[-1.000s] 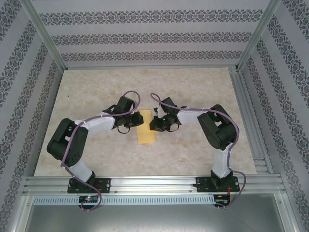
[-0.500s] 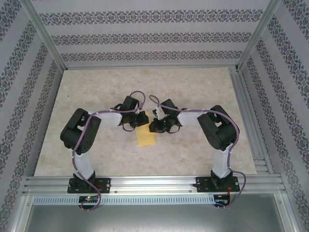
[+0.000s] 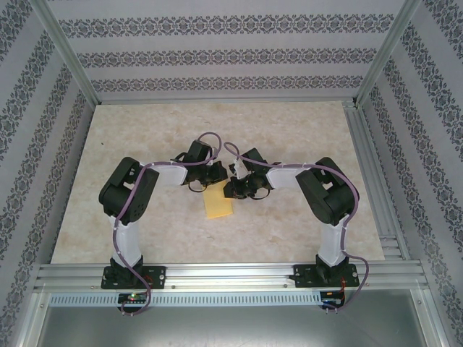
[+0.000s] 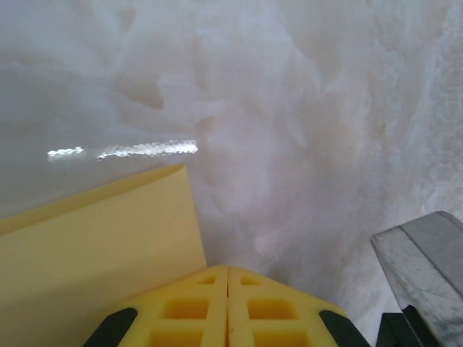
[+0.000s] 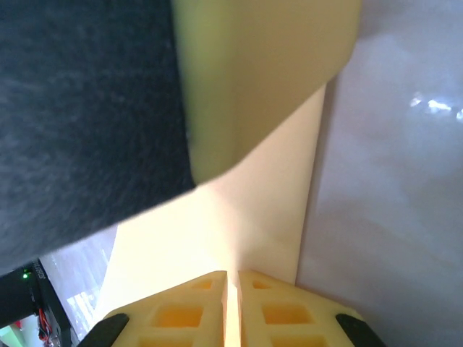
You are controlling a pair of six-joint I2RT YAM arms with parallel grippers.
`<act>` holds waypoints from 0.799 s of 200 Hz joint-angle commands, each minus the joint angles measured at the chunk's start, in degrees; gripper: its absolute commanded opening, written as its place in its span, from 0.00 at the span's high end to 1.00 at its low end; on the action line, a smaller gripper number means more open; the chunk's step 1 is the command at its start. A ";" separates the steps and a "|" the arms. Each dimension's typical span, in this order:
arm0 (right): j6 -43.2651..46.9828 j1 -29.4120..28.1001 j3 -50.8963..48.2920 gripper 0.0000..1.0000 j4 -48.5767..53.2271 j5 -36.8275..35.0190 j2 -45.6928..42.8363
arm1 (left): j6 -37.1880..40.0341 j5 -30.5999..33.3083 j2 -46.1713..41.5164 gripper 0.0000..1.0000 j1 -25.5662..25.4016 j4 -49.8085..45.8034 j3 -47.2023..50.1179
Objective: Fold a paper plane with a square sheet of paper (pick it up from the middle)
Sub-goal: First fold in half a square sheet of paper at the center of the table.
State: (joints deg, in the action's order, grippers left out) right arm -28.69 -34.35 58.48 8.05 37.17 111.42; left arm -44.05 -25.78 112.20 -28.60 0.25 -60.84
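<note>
The yellow-orange sheet of paper [image 3: 218,201] lies on the table as a narrow rectangle between the two arms. My left gripper [image 3: 213,176] sits at its far end, jaws pressed together with nothing between them [image 4: 228,270]; the paper [image 4: 94,242] lies just to their left. My right gripper [image 3: 231,189] is at the paper's far right edge. Its jaws [image 5: 232,275] are slightly open at a raised fold of the paper [image 5: 253,217]. The left gripper's finger [image 5: 260,65] hangs over the paper close ahead.
The marble-patterned table [image 3: 145,130] is walled by patterned panels, with an aluminium rail [image 3: 231,273] along the near edge. A grey part of the right gripper [image 4: 427,256] shows at the edge of the left wrist view. The two grippers are very close together.
The left arm has swung in to the right. Its gripper now sits over the paper's far end, and its jaws have closed fully. The right arm has not moved.
</note>
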 commanded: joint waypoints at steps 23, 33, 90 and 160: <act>-2.84 -0.72 -2.15 0.87 2.63 0.33 -2.29 | 2.52 3.56 1.48 0.93 0.41 -4.11 -0.71; -3.96 -0.57 -1.58 0.86 2.46 -0.45 -3.40 | 2.49 3.48 1.53 0.93 0.47 -3.90 -0.37; -7.86 -0.53 3.66 0.85 2.16 -4.17 -1.86 | 2.69 3.15 1.69 0.93 0.65 -3.59 0.28; -6.73 -2.38 3.10 0.84 9.44 -7.24 0.15 | 2.89 3.51 1.88 0.93 0.81 -3.60 0.34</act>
State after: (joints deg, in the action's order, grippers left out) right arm -35.51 -35.48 62.43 13.69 31.48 111.04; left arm -42.50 -24.56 112.33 -28.51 -1.02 -60.93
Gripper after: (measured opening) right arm 0.157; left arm 0.072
